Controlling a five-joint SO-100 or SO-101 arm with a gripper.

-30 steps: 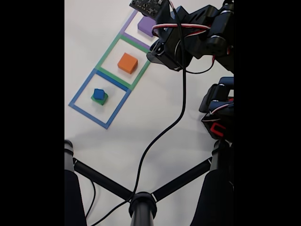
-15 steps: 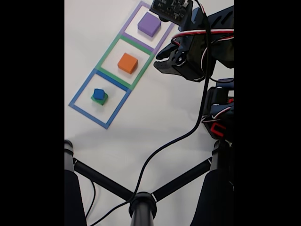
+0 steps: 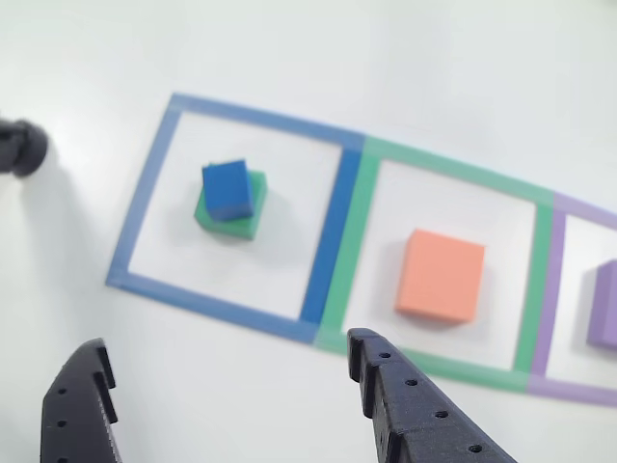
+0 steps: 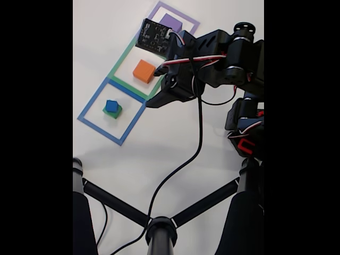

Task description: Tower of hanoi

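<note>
Hovering wide open and empty, your gripper point(image 3: 227, 400) is sitting near the orange cube point(image 3: 442, 276). Blue cube point(image 3: 228, 188) is resting on green point(image 3: 235, 214).

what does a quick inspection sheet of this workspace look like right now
surface: white tabletop with three taped square outlines in a row, blue, green and purple.
job's things: blue cube stacked on green cube inside the blue outline; orange cube alone in the green outline; purple cube in the purple outline, partly cut off.
clutter: nothing seen.
hand: hand open, empty, hovering near the blue outline's edge, touching no cube.
cables: black cable hangs from the arm across the table; red and white wires on the arm.
surroundings: black stand legs at the bottom of the fixed view.
</note>
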